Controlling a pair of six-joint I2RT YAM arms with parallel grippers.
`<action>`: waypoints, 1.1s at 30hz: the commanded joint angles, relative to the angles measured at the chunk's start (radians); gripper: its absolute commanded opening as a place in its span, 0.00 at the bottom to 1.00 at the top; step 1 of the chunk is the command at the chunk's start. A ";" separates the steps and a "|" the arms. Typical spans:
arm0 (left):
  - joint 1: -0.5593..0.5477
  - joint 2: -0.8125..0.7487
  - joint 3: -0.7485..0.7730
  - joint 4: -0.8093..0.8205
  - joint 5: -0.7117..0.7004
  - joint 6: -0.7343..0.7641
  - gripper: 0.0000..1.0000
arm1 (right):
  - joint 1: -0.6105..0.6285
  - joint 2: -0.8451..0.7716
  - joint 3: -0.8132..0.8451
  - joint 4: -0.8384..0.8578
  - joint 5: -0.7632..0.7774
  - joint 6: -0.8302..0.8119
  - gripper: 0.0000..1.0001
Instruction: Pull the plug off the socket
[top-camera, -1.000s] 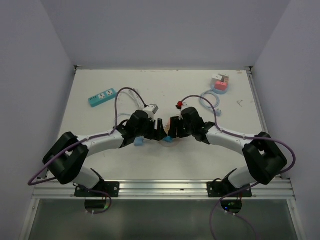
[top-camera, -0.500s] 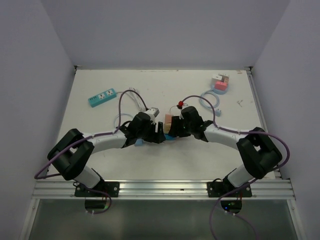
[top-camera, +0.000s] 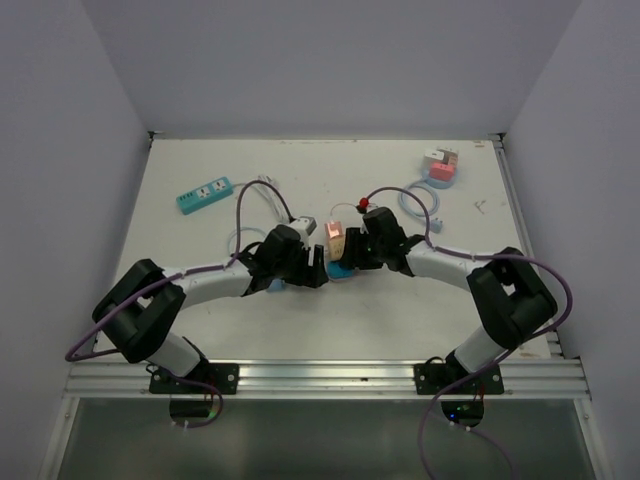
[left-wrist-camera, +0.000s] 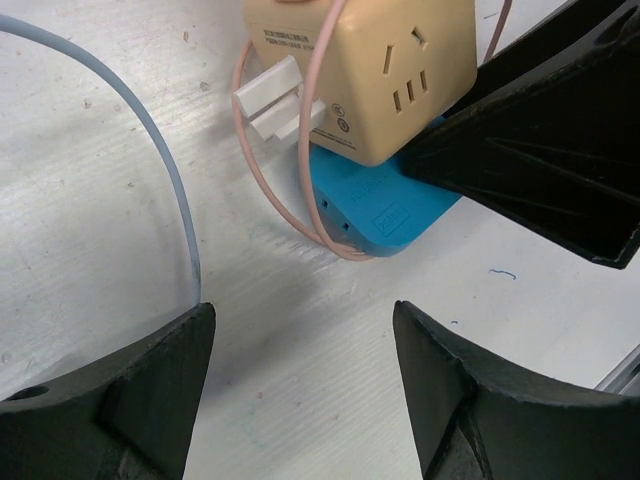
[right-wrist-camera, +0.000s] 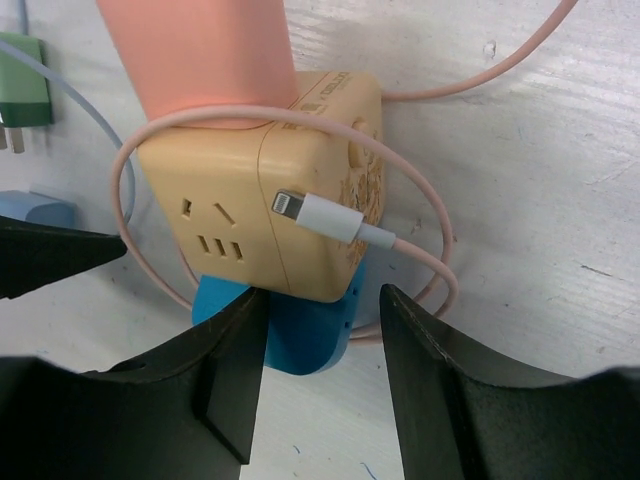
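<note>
Mid-table, right tool (right-wrist-camera: 322, 305) is open around blue block under beige socket (right-wrist-camera: 225, 200); left tool (left-wrist-camera: 300, 325) gapes.

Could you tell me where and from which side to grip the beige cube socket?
Take the beige cube socket on its two flat sides, coming down from above: it sits on the blue block, so those faces are free. Keep jaws off the pink cable looped round it.

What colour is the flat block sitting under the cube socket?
The block is blue, clearest in the left wrist view.
</note>
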 joint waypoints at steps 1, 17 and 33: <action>0.002 -0.037 0.045 -0.021 -0.023 0.008 0.76 | -0.002 0.020 0.021 -0.006 -0.001 -0.023 0.52; 0.101 0.161 0.290 0.031 0.042 -0.081 0.76 | -0.002 -0.030 -0.065 0.036 -0.007 -0.079 0.55; 0.157 0.314 0.318 0.062 0.083 -0.150 0.75 | -0.002 -0.103 -0.107 -0.024 0.057 -0.114 0.57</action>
